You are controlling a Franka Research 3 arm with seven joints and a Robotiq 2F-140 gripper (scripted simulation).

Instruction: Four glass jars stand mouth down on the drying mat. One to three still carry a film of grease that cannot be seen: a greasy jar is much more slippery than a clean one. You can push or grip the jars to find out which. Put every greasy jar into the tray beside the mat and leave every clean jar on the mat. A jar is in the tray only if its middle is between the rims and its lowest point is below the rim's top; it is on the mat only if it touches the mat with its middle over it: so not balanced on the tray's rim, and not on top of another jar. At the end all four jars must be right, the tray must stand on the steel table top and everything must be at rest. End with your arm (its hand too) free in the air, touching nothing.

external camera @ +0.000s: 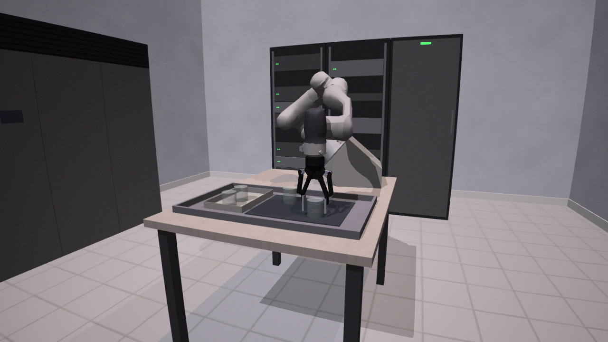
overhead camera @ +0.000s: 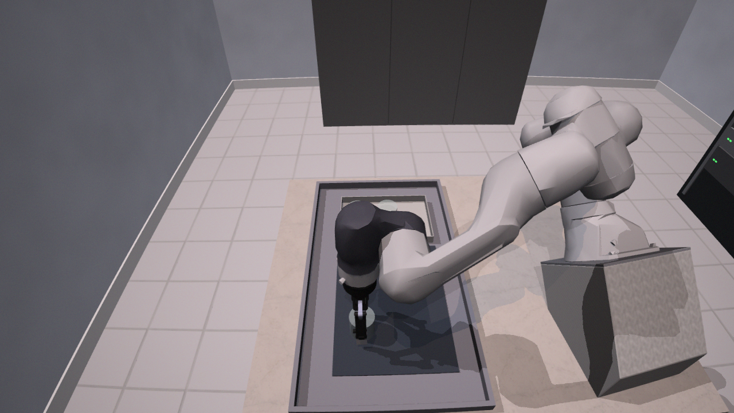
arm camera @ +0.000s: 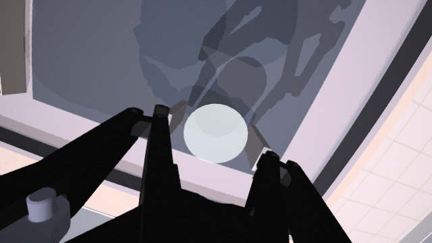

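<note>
Aimed straight down at the lower part of the top view, with the gripper [overhead camera: 360, 324] [external camera: 314, 204] [arm camera: 216, 122] set around the front jar [overhead camera: 369, 317] [external camera: 315, 208] [arm camera: 216, 133]. Partly open at the jaws, one to each side of the glass, and gripping nothing. Seen from the wrist, a visible gap at the left finger [arm camera: 178, 116], and hard by the glass at the right one; for contact there, cannot tell.

Upright on the mat [overhead camera: 348, 364] [external camera: 271, 210] [arm camera: 84, 67], near its lower left part in the top view, for that front jar. Also upright on the mat, farther back and left of the gripper in the exterior view: the rear jar [external camera: 289, 195], hidden under the arm [overhead camera: 410, 267] [external camera: 340, 101] from above.

At the upper middle of the top view and left of centre in the exterior one, inside the tray [overhead camera: 430, 221] [external camera: 223, 207] [arm camera: 13, 47]: the near jar [external camera: 228, 196] and the far jar [overhead camera: 388, 205] [external camera: 241, 192], both upright. Around tray and mat, a low grey rim [overhead camera: 390, 409] [external camera: 271, 225] on the table [overhead camera: 266, 308] [external camera: 255, 242].
</note>
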